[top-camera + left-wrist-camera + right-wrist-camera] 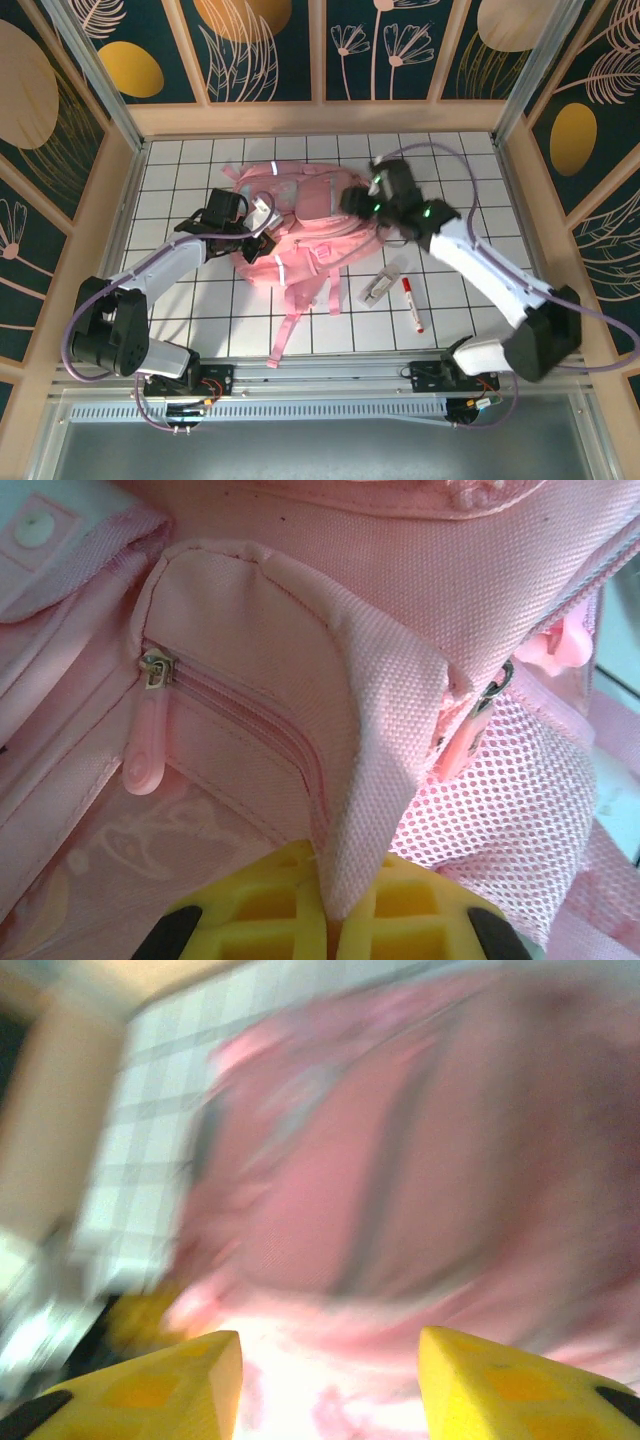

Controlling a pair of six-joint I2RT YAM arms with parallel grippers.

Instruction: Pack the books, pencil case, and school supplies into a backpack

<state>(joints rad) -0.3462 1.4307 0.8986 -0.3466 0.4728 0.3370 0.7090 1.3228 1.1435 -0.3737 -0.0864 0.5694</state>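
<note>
The left gripper [335,925] is clenched on a fold of the backpack [300,225] flap, probably to lift a pocket mouth open for loading. The right gripper [330,1380] hangs over the bag's right side, its fingers apart with nothing between them. The backpack lies mid-table, and its inside is hidden. The marker [411,304] lies on the table [470,160] to its right, near 1 long white flat item [380,286]
</note>
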